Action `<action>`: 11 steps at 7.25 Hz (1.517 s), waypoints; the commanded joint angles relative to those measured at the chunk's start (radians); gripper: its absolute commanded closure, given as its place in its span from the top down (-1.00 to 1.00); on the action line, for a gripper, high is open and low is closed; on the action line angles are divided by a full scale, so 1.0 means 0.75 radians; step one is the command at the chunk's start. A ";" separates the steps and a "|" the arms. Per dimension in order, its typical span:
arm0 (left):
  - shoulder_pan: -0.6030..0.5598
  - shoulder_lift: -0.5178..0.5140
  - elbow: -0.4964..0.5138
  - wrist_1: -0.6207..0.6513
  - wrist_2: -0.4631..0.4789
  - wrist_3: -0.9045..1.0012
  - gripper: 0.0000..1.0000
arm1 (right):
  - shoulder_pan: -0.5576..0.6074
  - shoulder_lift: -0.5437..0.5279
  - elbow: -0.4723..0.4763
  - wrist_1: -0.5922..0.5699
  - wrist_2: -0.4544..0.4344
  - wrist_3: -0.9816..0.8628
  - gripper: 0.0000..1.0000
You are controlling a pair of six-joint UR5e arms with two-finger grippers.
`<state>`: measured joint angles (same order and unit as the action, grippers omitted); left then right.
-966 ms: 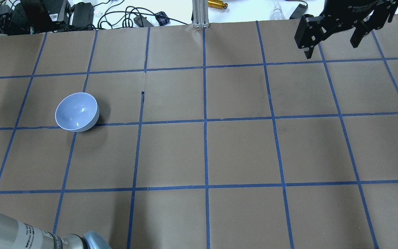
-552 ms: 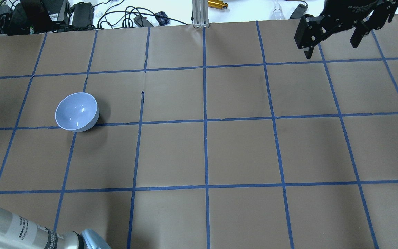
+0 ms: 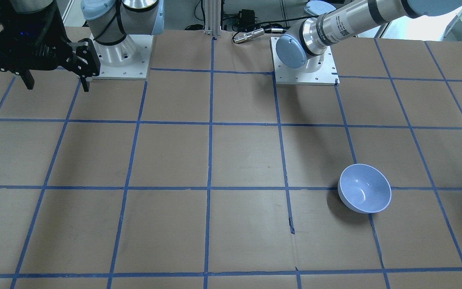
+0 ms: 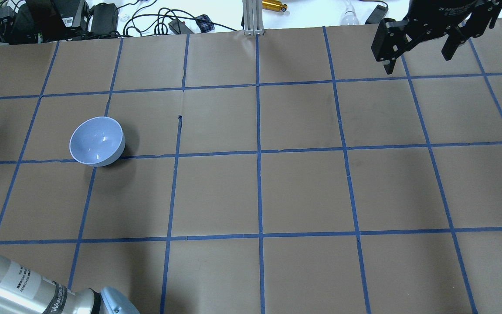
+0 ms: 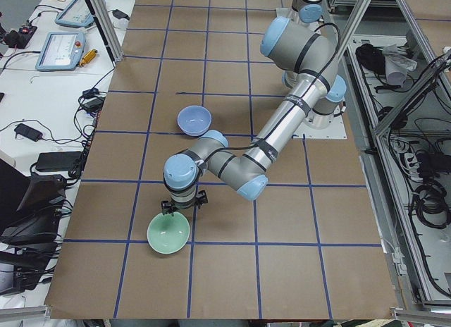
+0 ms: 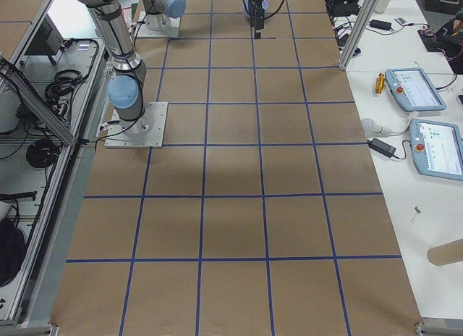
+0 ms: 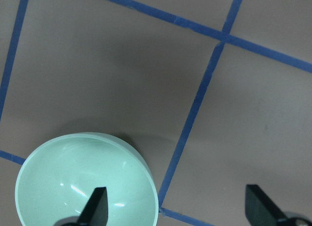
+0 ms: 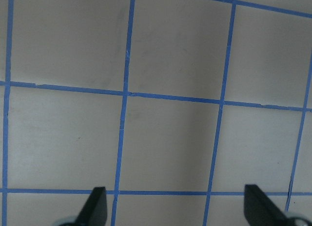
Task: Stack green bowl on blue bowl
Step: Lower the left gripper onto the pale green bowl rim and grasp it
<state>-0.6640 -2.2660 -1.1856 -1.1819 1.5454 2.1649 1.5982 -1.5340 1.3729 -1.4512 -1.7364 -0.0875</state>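
The green bowl [image 5: 169,233] stands upright near the table's left end and fills the lower left of the left wrist view [image 7: 87,182]. My left gripper [image 7: 176,206] is open just above it. One finger [image 7: 97,204] is over the bowl's inside and the other finger [image 7: 256,206] is over bare table outside the rim. The blue bowl [image 4: 97,140] stands empty and upright a couple of squares away, also seen in the front view [image 3: 364,193]. My right gripper [image 4: 418,59] is open and empty, high over the far right corner.
The table [image 4: 259,192] is brown paper with a blue tape grid. Cables and black devices [image 4: 59,17] lie beyond its far edge, beside an aluminium post [image 4: 251,17]. The two arm bases [image 3: 303,68] stand at the robot's side.
The left arm's forearm has shifted at the bottom left of the overhead view. The blue bowl and the right gripper have not moved.
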 commanded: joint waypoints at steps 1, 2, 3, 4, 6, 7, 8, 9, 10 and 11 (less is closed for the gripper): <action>0.002 -0.083 0.051 0.011 -0.003 0.028 1.00 | -0.002 0.000 0.000 0.000 0.000 0.000 1.00; 0.002 -0.100 0.051 0.013 -0.001 0.050 1.00 | 0.000 0.000 0.000 0.000 0.000 0.000 1.00; 0.002 -0.114 0.051 0.042 -0.001 0.057 1.00 | 0.000 0.000 0.000 0.000 0.000 0.000 1.00; 0.004 -0.130 0.053 0.052 -0.001 0.059 1.00 | -0.002 0.000 0.000 0.000 0.000 0.000 1.00; 0.004 -0.157 0.053 0.093 0.003 0.067 1.00 | -0.002 0.000 0.000 0.000 0.000 0.000 1.00; 0.010 -0.169 0.051 0.109 0.005 0.067 1.00 | -0.002 0.000 0.000 0.000 0.000 0.000 1.00; 0.018 -0.173 0.051 0.109 0.003 0.067 1.00 | 0.000 0.000 0.000 0.000 0.000 0.000 1.00; 0.018 -0.181 0.053 0.109 0.003 0.065 1.00 | 0.000 0.000 0.000 0.000 0.000 0.000 1.00; 0.020 -0.186 0.055 0.111 0.005 0.061 0.92 | 0.000 0.000 0.000 0.000 0.000 0.000 1.00; 0.020 -0.190 0.067 0.111 0.015 0.065 0.41 | 0.000 0.000 0.000 0.000 0.000 0.000 1.00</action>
<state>-0.6498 -2.4040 -1.1426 -1.0992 1.5508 2.2125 1.5983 -1.5340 1.3729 -1.4512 -1.7365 -0.0874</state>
